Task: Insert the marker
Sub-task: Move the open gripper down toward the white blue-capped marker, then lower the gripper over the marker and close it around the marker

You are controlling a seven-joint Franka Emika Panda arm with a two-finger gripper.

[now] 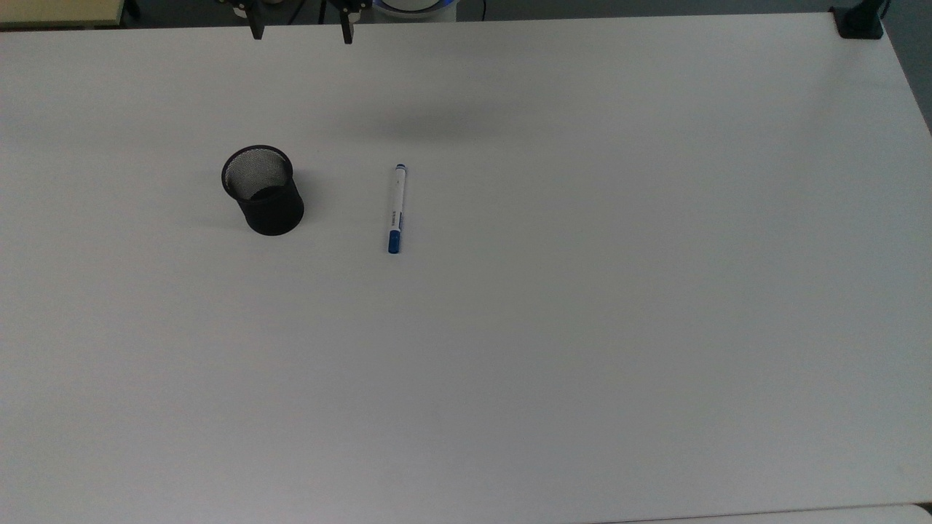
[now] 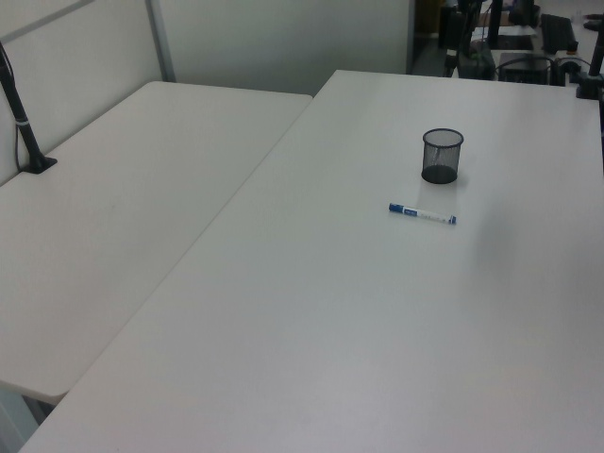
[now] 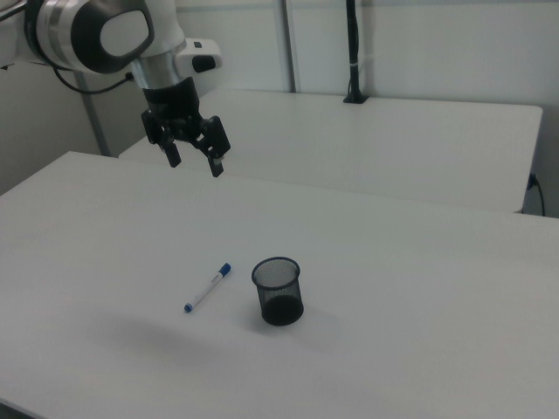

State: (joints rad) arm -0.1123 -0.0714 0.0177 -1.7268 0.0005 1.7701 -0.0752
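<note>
Hanging high above the surface (image 3: 419, 262) in the right view, the claw (image 3: 194, 159) has its two fingers spread wide with nothing between them; in the top view its fingertips (image 1: 255, 29) poke in at the 12 o'clock edge. The marker (image 1: 395, 209) lies flat on the surface (image 1: 582, 291), well apart from the claw. In the top view it runs roughly from 12 to 6 o'clock, with the longer blue cap at the 6 o'clock end. The black mesh cup (image 1: 263, 190) stands upright at about 9 o'clock from the marker, near it but not touching.

The step in hand looks like the approach to pick up the marker. To do it well, the claw should travel over the white barrel, turn so its fingers straddle the marker across its width, then come straight down. A grip near one end of the barrel, rather than dead centre, would probably let the marker tip upright and leave its lower part free to enter the cup's open mouth. The barrel is slim and round, so an off-centre squeeze may roll it away.

In the left view the marker (image 2: 422, 214) lies at 6 o'clock from the cup (image 2: 442, 156).
</note>
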